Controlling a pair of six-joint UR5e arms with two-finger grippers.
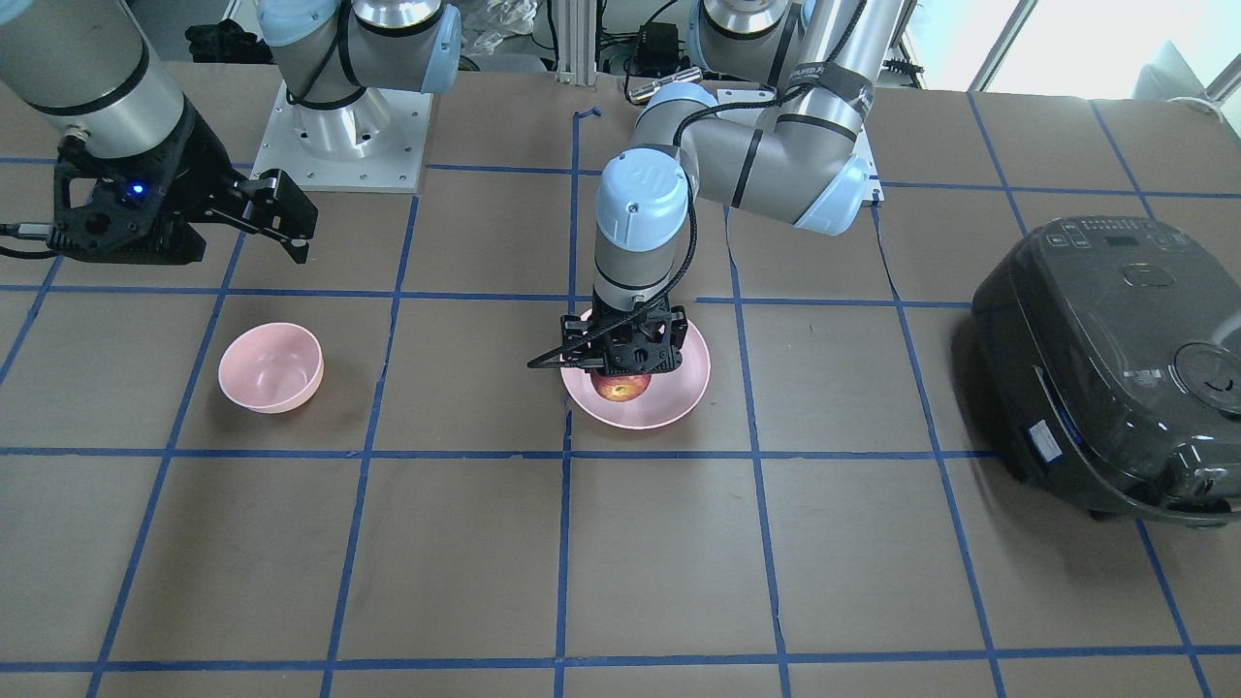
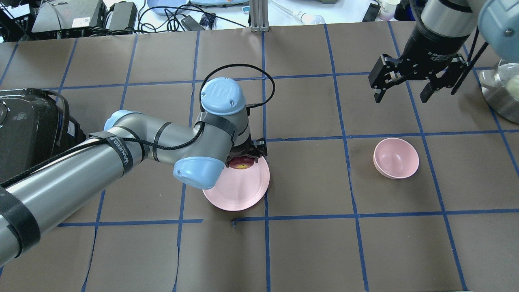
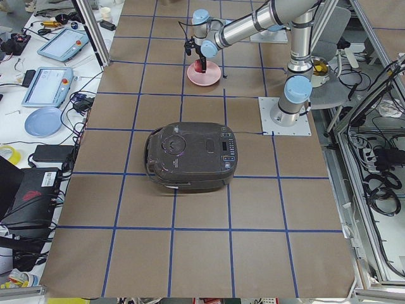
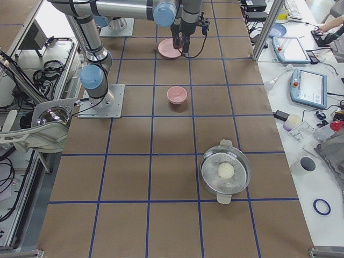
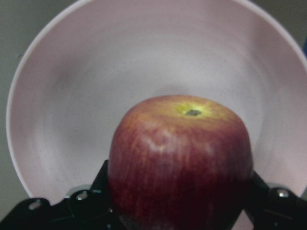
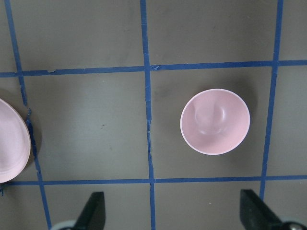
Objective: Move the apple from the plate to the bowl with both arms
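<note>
The dark red apple (image 1: 621, 389) with a yellow patch lies on the far part of the wide pink plate (image 1: 679, 397) near the table's middle. My left gripper (image 1: 623, 373) points straight down over it, and its fingers press both sides of the apple (image 5: 180, 163) in the left wrist view, over the plate (image 5: 96, 72). Whether the apple still touches the plate I cannot tell. The small deep pink bowl (image 2: 396, 158) stands empty to the right. My right gripper (image 2: 401, 95) hangs open and empty above the table beyond the bowl (image 6: 215, 121).
A black rice cooker (image 1: 1115, 368) stands on my left side of the table. A steel pot (image 4: 226, 172) with a white ball in it stands at my far right. Blue tape lines grid the brown table (image 2: 308, 251).
</note>
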